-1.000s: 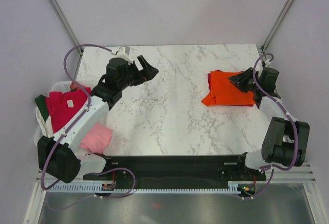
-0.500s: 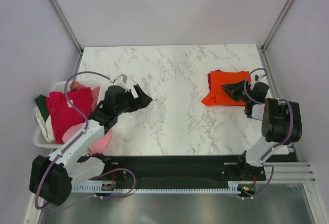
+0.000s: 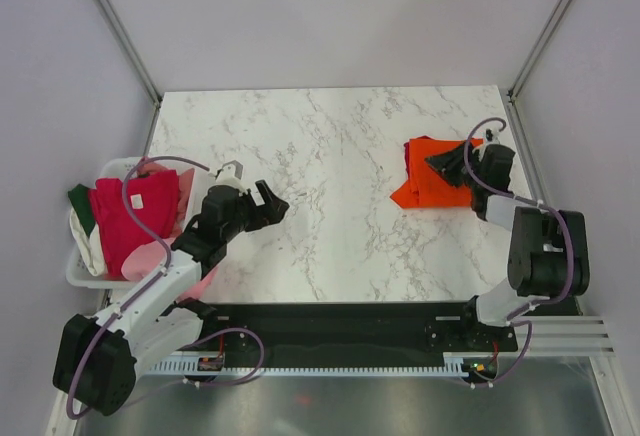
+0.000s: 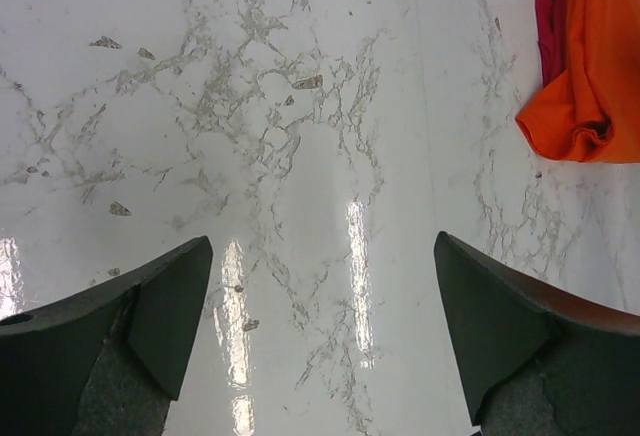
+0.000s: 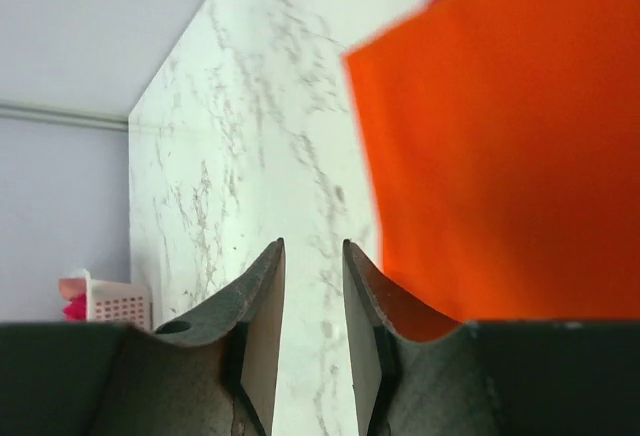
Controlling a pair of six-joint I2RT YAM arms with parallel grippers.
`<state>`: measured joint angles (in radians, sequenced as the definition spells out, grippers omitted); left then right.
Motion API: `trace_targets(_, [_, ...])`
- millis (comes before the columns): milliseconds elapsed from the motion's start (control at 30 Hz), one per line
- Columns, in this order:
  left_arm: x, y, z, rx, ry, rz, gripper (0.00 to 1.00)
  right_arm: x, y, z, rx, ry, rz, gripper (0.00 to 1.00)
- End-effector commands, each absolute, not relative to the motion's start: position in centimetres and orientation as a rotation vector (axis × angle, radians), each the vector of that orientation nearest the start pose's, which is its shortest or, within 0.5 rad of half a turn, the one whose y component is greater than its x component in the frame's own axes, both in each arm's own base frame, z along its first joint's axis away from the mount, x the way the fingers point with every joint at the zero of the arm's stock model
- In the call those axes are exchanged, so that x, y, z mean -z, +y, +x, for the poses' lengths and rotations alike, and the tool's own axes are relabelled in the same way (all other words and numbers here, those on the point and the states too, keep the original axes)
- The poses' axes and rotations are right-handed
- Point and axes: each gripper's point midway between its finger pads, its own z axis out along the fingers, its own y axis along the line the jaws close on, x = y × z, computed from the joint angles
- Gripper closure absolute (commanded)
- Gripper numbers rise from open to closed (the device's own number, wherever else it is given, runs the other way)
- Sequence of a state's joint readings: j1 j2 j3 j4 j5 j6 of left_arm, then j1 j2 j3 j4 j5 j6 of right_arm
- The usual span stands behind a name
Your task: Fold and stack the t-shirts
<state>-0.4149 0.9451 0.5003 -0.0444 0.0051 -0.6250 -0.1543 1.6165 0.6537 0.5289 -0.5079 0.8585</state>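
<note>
Left tool (image 3: 273, 201) retreated; right tool (image 3: 436, 162) overhangs orange tee (image 3: 425, 189).

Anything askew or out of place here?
The orange tee is loosely folded: a crumpled corner sticks out at its near-left, and a red tee peeks out beneath. A pink tee spills over the near corner of the basket.

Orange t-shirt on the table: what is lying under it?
A crimson red t-shirt peeks out from beneath the orange t-shirt at its far left corner. The orange cloth covers the rest, so its fold, and anything else below, cannot be seen.
</note>
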Motion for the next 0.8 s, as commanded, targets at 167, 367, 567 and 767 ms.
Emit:
trace_targets(167, [-13.6, -14.1, 28.9, 0.559, 2.007, -0.142, 0.0, -13.4, 10.1, 43.3, -0.507, 2.172, 0.291, 0.64])
trace_targets(367, [-12.8, -13.7, 28.7, 0.534, 2.005, -0.134, 0.0, -9.9, 11.5, 43.0, -0.255, 2.392, 0.154, 0.68])
trace_targets(567, [-12.6, -13.9, 29.0, 0.54, 2.016, -0.128, 0.0, -6.2, 11.0, 42.4, -0.072, 2.535, 0.102, 0.72])
trace_targets(767, [-12.6, -13.9, 29.0, 0.537, 2.013, -0.128, 0.0, -3.4, 9.5, 42.1, 0.078, 2.617, 0.098, 0.75])
